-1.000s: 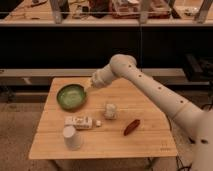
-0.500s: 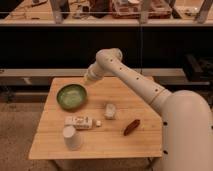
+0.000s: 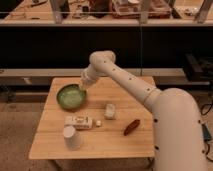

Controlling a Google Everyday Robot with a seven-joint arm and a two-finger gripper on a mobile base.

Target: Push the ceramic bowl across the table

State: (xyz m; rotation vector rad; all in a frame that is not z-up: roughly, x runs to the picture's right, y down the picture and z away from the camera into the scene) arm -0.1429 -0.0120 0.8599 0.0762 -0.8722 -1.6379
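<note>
At table [image 3: 110, 145] left-rear: shallow green ceramic bowl [image 3: 70, 97], darker rim; end effector [image 3: 83, 86] above rim, grip state unclear.

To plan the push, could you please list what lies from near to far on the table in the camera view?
The white cup, flat packet, small white container, ceramic bowl, gripper above bowl's far-right rim.

Arm extended — gripper [image 3: 83, 86] low (wrist bent downward).

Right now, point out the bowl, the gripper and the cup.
bowl [image 3: 70, 97]: camera view, its green inside.
gripper [image 3: 83, 87]: camera view, its tip, by the bowl's rim.
cup [image 3: 71, 137]: camera view, its white side.
</note>
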